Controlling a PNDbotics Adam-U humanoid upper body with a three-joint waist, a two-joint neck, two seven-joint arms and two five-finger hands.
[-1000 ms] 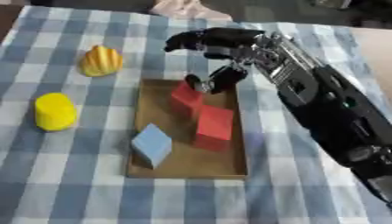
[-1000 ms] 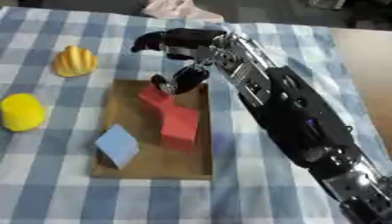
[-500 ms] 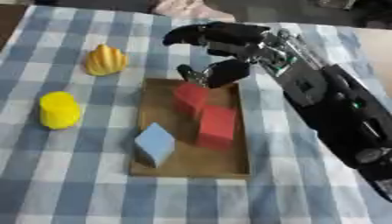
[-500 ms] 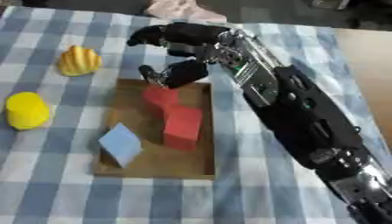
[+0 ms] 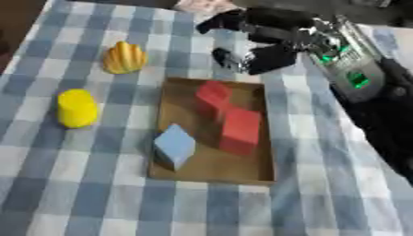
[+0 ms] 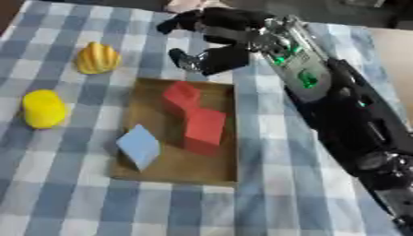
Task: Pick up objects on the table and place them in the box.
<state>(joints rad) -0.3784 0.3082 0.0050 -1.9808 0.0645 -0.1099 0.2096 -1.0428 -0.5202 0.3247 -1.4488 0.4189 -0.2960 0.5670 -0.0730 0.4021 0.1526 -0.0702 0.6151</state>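
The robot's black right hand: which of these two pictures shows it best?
The right eye view: the black right hand sits wholly in frame there, fingers spread above the far edge of the flat brown cardboard box, holding nothing. The left eye view shows the same hand, nearer the top edge.

Right hand (image 5: 262, 44) is hovering at the box's (image 5: 174, 166) 12 o'clock edge, fingers spread, blocking approach from there. Two red blocks (image 5: 228, 115) and a blue block (image 5: 174, 145) are occupying the box's centre and 8 o'clock side. At 9 and 10 o'clock, a yellow cylinder (image 5: 77, 108) and ridged yellow piece (image 5: 124, 57) are lying on open checkered cloth (image 5: 80, 193).
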